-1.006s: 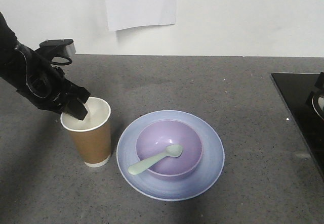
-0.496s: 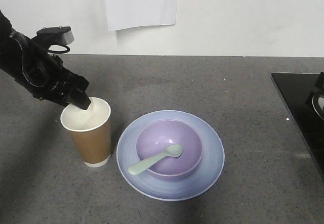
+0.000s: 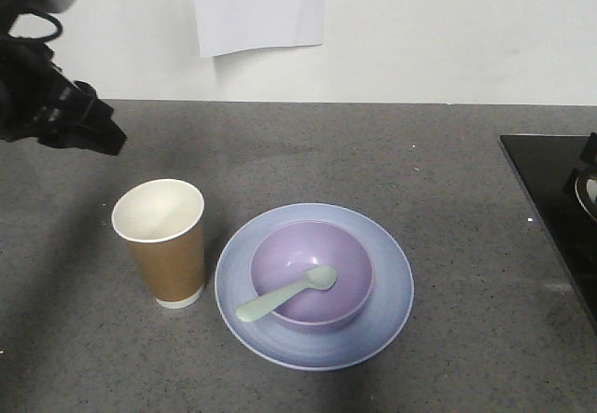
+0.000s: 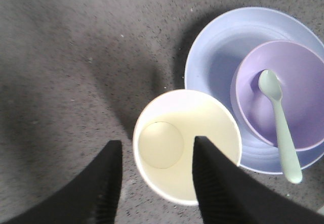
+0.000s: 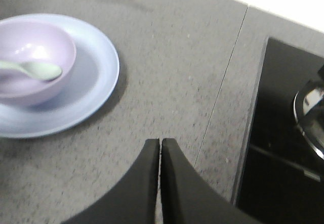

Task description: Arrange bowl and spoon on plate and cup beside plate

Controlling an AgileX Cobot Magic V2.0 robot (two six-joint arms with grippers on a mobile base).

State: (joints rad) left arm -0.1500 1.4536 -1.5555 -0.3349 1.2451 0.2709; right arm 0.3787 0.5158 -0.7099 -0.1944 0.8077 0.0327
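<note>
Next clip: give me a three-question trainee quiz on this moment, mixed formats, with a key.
1. True or false: the spoon lies flat on the plate.
2. Where does the cup stand? A) in the bowl B) upright on the counter beside the plate C) tipped over
3. Fill in: the left gripper is ____, the right gripper is ____.

Key:
1. False; its head rests in the bowl, handle over the rim.
2. B
3. open; shut

Spoon handle cut off left.
</note>
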